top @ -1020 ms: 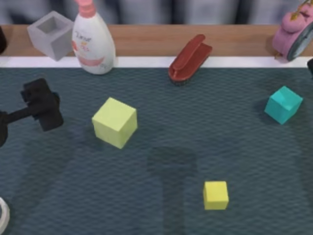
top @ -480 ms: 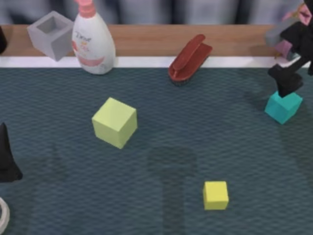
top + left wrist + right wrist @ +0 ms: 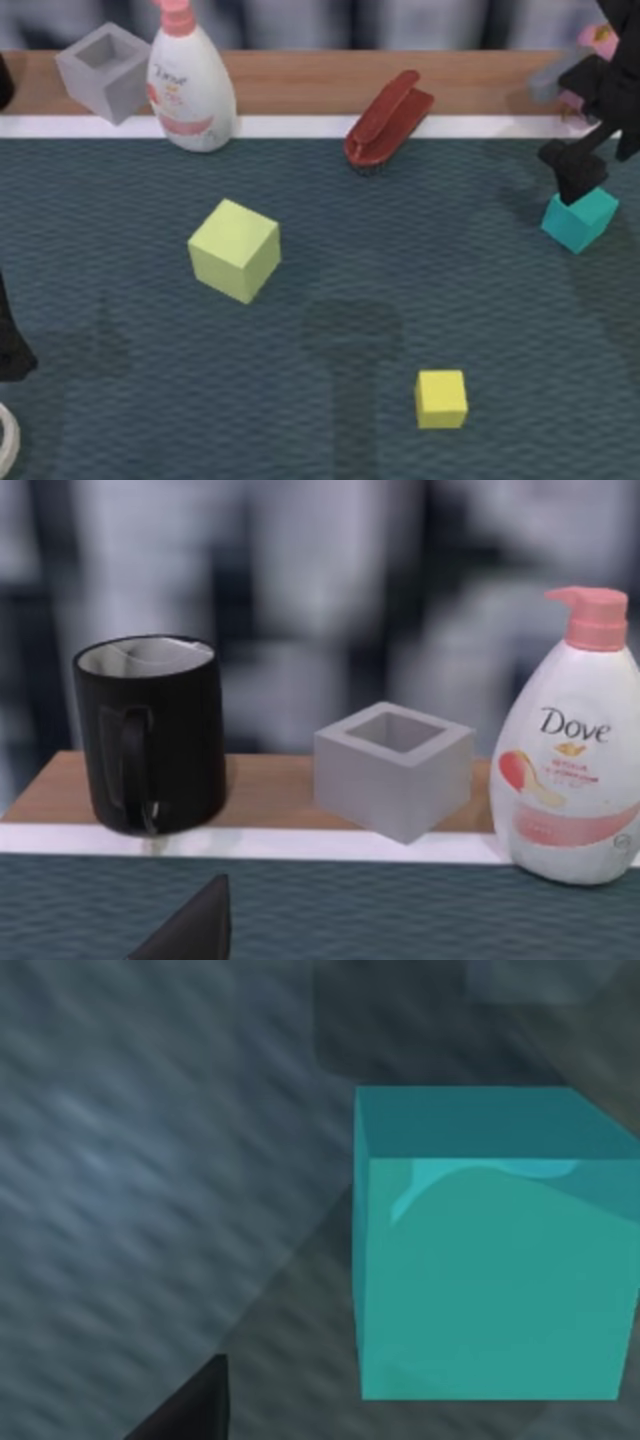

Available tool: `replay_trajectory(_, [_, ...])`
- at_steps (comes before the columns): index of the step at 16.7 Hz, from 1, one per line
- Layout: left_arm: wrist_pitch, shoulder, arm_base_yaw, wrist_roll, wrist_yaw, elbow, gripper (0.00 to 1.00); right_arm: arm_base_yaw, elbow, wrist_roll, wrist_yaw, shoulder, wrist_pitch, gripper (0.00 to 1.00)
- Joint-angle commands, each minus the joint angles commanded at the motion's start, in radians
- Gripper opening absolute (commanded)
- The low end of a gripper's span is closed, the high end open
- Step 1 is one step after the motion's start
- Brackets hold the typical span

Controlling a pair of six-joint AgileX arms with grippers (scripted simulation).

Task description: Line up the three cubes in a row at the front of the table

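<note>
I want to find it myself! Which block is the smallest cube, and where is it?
Start at the dark woven table. Near its front edge, right of centre, sits the small bright yellow cube, alone. It is smaller and brighter than the pale yellow-green cube.

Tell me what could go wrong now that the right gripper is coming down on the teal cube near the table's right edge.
1. The right gripper sits at the far corner of the medium teal solid cube, not centred over it, so closing may twist or push the cube away.
2. That cube lies close to the right edge of the dark woven table mat; a nudge could send it off.
3. The pink alarm clock stands right behind the arm and could get knocked.
</note>
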State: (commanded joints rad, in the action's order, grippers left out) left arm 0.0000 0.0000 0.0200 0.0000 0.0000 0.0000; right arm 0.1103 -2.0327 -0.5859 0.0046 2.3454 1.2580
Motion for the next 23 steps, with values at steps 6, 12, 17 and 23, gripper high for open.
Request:
replay_trajectory(6, [0.0, 0.0, 0.0, 0.0, 0.0, 0.0, 1.0, -0.001, 0.085, 0.0, 0.0, 0.033, -0.118, 1.0])
replay_trajectory(12, [0.0, 0.0, 0.0, 0.0, 0.0, 0.0, 1.0, 0.001, 0.204, 0.002, 0.001, 0.09, -0.295, 1.0])
replay_trajectory(17, [0.0, 0.0, 0.0, 0.0, 0.0, 0.0, 1.0, 0.001, 0.204, 0.002, 0.001, 0.09, -0.295, 0.85])
replay_trajectory(23, [0.0, 0.0, 0.0, 0.0, 0.0, 0.0, 1.0, 0.001, 0.204, 0.002, 0.001, 0.09, -0.295, 0.4])
